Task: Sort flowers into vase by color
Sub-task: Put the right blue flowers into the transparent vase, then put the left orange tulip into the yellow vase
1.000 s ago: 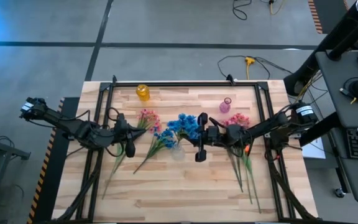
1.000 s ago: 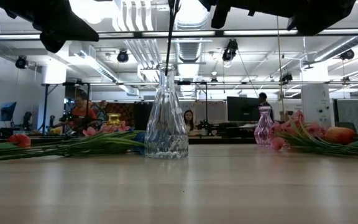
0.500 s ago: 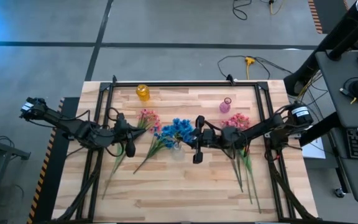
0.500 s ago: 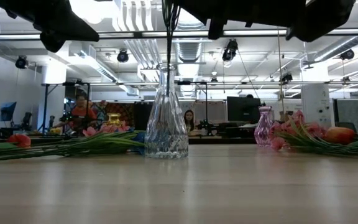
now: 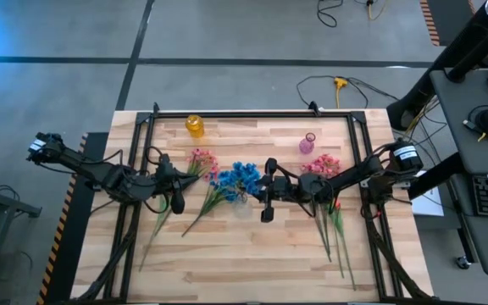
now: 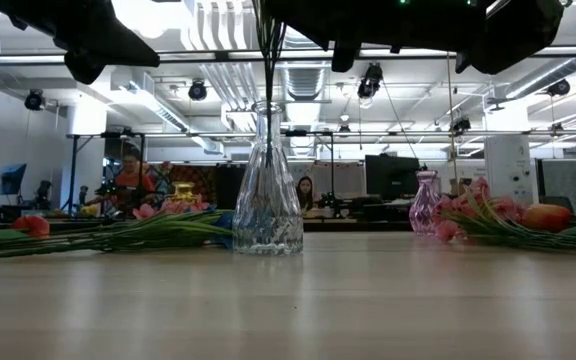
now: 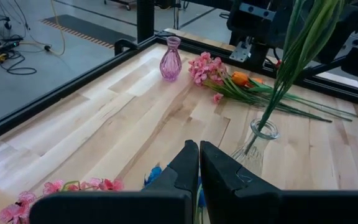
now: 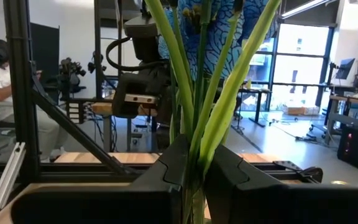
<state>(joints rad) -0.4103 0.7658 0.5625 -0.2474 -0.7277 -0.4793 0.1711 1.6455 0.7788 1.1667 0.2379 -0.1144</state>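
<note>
Blue flower stems stand in the clear vase

The right gripper grasps the blue flowers, their thin green stalks in the ribbed clear glass vase; small pink vase and amber vase apart; left gripper clenched

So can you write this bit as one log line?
right gripper: shut on blue flowers | stems in clear vase | left gripper: shut, empty

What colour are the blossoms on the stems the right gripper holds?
Blue blossoms, clearest in the high view.
</note>
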